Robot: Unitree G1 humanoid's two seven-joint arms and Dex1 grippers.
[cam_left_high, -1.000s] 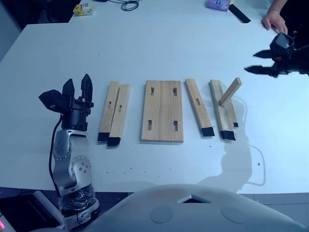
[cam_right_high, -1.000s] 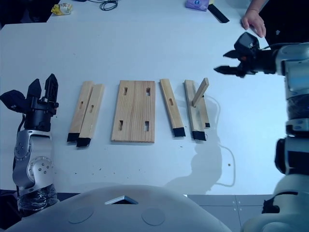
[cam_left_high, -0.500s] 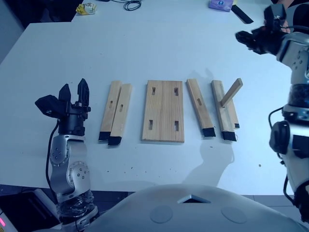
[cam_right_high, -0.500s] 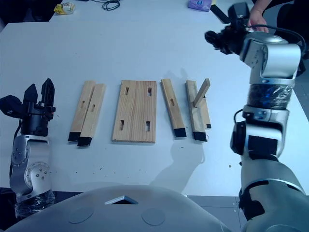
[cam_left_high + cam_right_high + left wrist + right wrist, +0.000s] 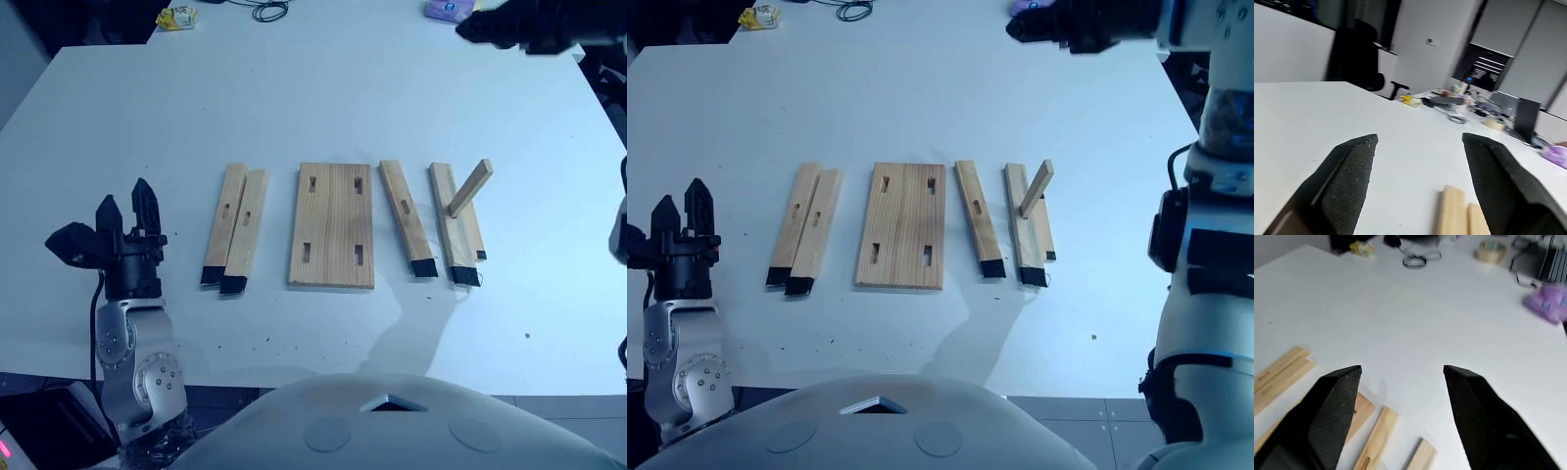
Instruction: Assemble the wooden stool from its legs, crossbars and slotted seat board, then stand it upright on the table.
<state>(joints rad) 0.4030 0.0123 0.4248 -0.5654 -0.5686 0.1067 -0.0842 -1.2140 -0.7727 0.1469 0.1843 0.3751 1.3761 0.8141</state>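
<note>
Pale wooden slotted seat board [image 5: 331, 224] lies flat mid-frame on the white worktop [image 5: 323, 88], long axis pointing up-frame. Left pincer [image 5: 125, 204], spread, stands lower left and nearer; right pincer [image 5: 466, 27], spread, hangs upper right.

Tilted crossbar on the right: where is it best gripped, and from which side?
Probably grip the tilted crossbar near its raised end, which stands clear of the legs it rests on; come from above with the right gripper, jaws across its width.

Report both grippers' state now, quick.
Left gripper: open, holding nothing.
Right gripper: open, holding nothing.
</note>
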